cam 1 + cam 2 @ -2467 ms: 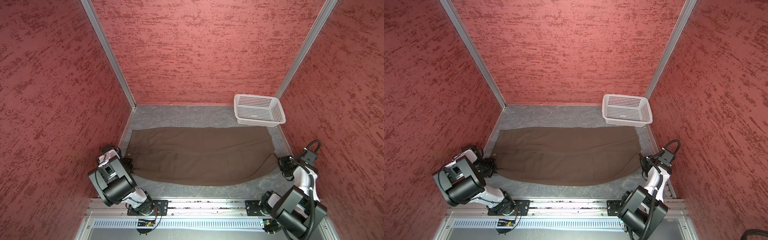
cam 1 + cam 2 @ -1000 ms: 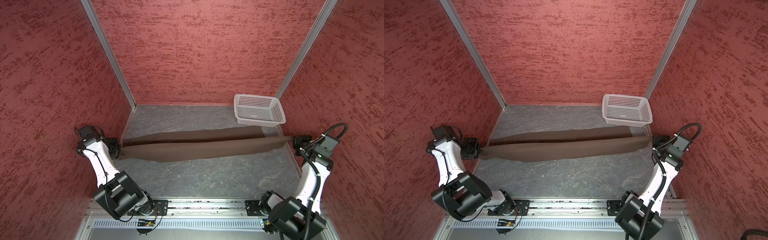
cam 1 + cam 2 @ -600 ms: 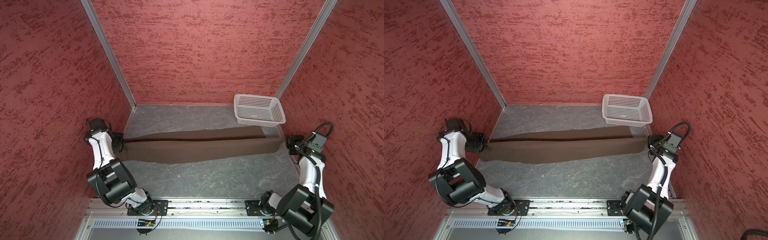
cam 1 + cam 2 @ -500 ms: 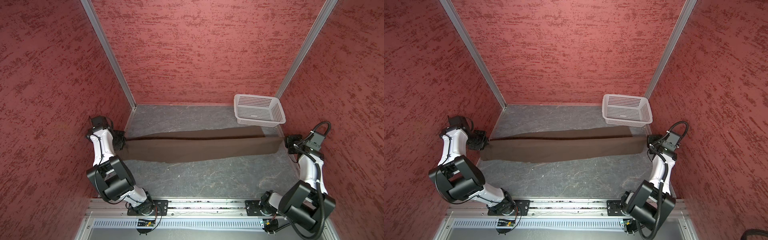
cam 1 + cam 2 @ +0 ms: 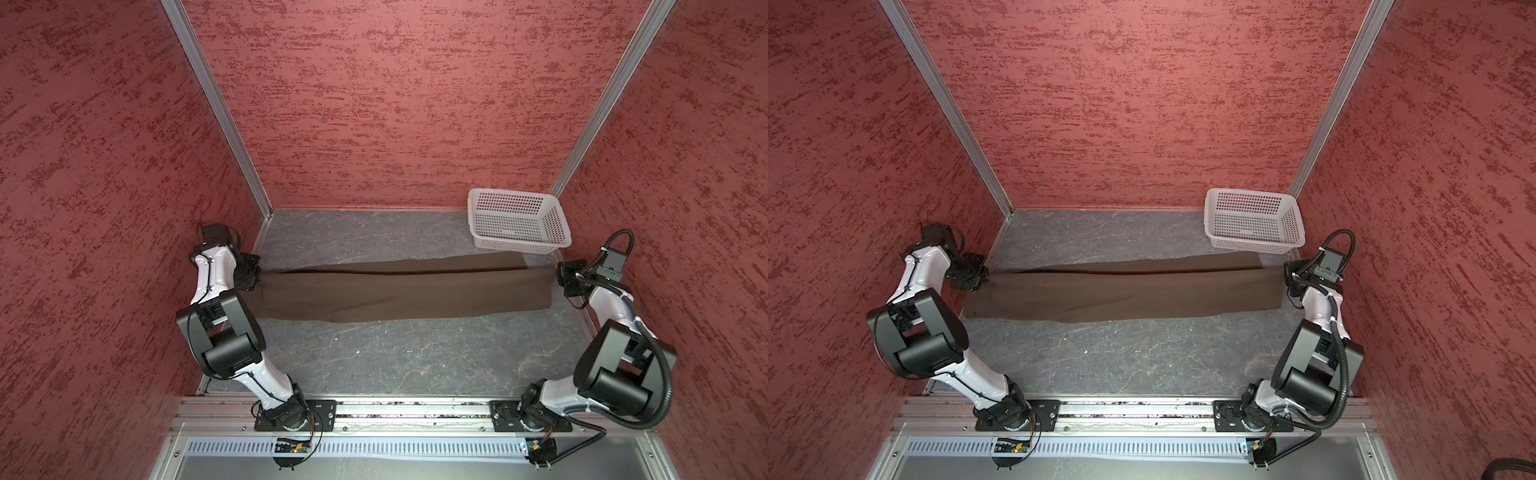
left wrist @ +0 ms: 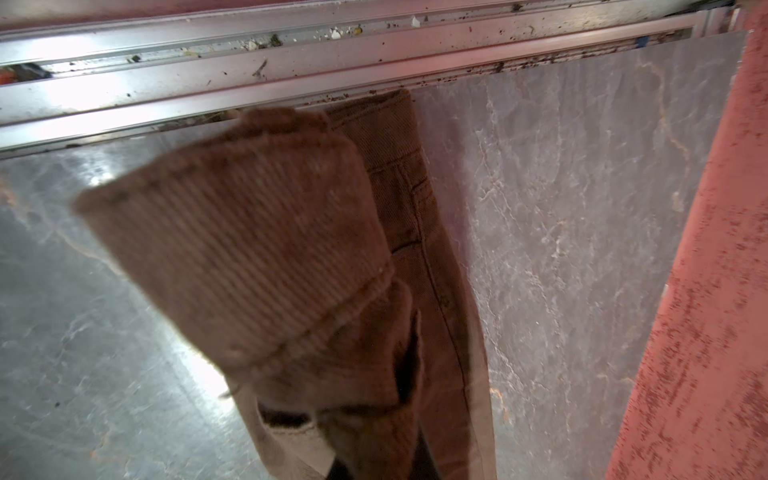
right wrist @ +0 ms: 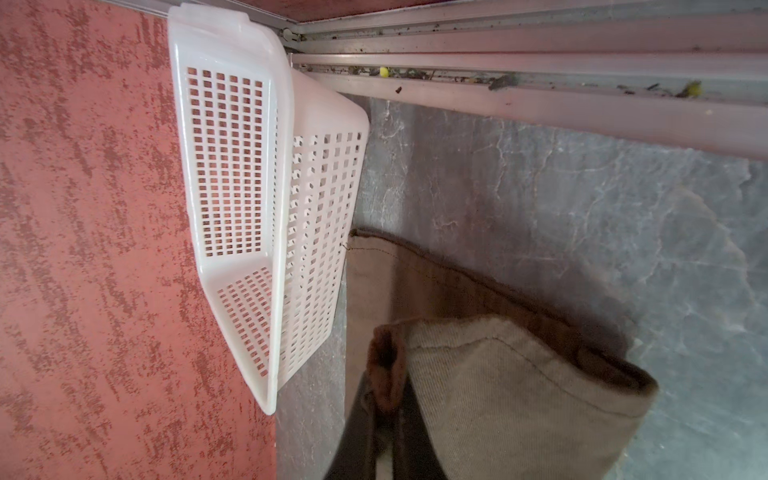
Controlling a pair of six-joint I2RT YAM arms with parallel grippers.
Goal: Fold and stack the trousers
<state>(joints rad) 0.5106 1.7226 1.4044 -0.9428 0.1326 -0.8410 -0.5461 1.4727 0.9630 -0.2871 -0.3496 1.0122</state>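
Mid-frame, I am clamping my left pincer [image 5: 259, 278] and right pincer [image 5: 557, 276] on the end corners of the limp, sagging dark brown cloth trousers [image 5: 399, 295].

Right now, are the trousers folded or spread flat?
Folded lengthwise: the trousers lie as a narrow doubled band, ends pinched by the left hand and right hand.

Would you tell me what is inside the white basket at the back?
Nothing shows inside the white basket: in both top views only its perforated floor and walls appear. The trousers lie outside, in front of it. Its near wall may hide a strip of floor.
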